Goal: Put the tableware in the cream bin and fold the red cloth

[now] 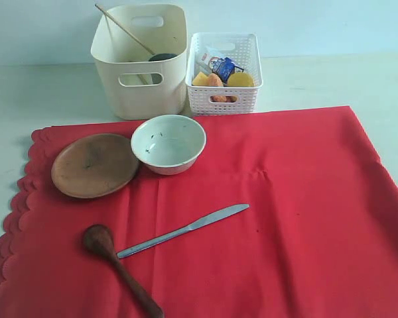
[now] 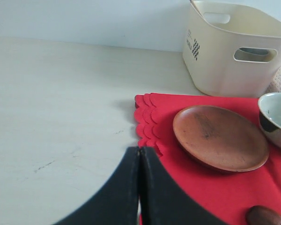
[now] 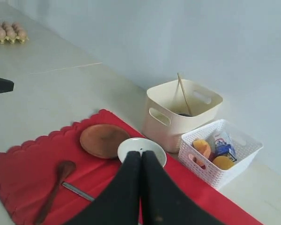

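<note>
a pale counter (image 1: 331,79) by a plain wall (image 1: 298,23) carries the red cloth (image 1: 285,218), with plate (image 1: 95,164), bowl (image 1: 168,142) and knife (image 1: 186,230) on it and the cream bin (image 1: 139,86) beside it. only my right wrist view shows egg trays (image 3: 7,33); my left gripper (image 2: 139,151) and right gripper (image 3: 140,154) are closed, empty.

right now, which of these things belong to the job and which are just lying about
Job: brown plate, white bowl, knife, wooden spoon, dark-headed utensil already in the cream bin, red cloth.
Lying about: white basket, its food, blue-and-white packet, distant egg tray.
</note>
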`<state>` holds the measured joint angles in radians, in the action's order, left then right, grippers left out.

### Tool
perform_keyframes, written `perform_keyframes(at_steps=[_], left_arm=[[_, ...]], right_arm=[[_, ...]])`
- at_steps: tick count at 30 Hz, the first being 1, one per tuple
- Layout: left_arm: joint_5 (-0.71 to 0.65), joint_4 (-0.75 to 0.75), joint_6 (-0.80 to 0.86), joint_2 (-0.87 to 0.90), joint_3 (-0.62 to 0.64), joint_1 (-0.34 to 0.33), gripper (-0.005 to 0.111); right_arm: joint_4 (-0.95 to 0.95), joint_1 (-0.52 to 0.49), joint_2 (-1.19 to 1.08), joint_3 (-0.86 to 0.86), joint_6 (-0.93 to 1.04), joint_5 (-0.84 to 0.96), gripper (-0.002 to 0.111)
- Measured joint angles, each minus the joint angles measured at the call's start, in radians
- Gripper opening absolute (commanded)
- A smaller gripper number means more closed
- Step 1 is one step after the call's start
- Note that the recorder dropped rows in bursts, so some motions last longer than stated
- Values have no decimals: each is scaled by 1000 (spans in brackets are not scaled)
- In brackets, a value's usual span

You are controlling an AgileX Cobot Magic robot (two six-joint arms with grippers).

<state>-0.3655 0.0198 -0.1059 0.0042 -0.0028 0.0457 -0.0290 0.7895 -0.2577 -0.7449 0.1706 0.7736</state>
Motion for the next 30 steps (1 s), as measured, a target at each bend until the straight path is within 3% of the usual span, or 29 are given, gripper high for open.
perform_keyframes(at_steps=[12,30], left_arm=[[0,0,0,0,0,0,0],[0,0,0,0,0,0,0]], right_arm=[[-77,0,154,274,4,-356,0],[-93,0,157,301,4,-353,0]])
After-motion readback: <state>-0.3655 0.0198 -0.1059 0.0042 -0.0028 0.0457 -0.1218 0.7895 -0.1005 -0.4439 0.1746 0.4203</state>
